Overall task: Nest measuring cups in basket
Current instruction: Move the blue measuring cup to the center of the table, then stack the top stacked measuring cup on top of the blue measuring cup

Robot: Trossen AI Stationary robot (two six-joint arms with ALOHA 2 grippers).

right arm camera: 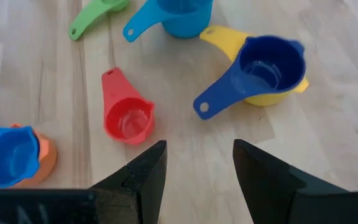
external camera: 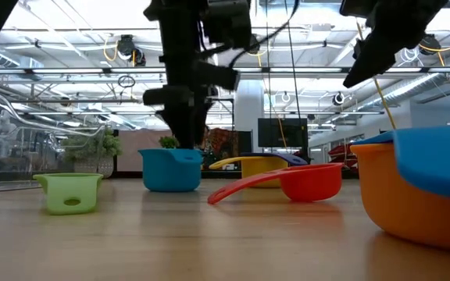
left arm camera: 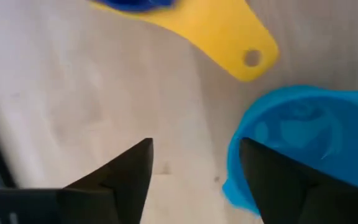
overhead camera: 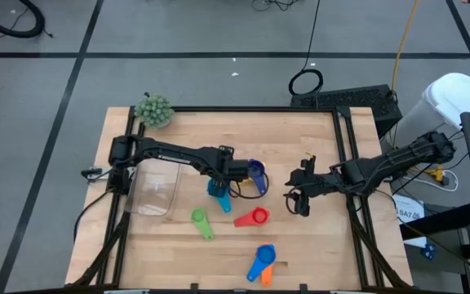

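red cup (right arm camera: 128,121), green cup (overhead camera: 198,216), yellow cup (left arm camera: 229,31), clear basket (overhead camera: 155,189)

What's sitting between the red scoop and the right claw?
Nothing: from overhead, only bare wood separates the red scoop from the right claw. The right wrist view shows the same bare stretch of table.

A green succulent plant sits at the far left corner of the wooden worktop (overhead camera: 317,245). Beyond the far edge, a black coiled cable (overhead camera: 306,82) and a yellow cable (overhead camera: 400,45) lie on the grey floor (overhead camera: 186,33), beside a black box (overhead camera: 357,100).
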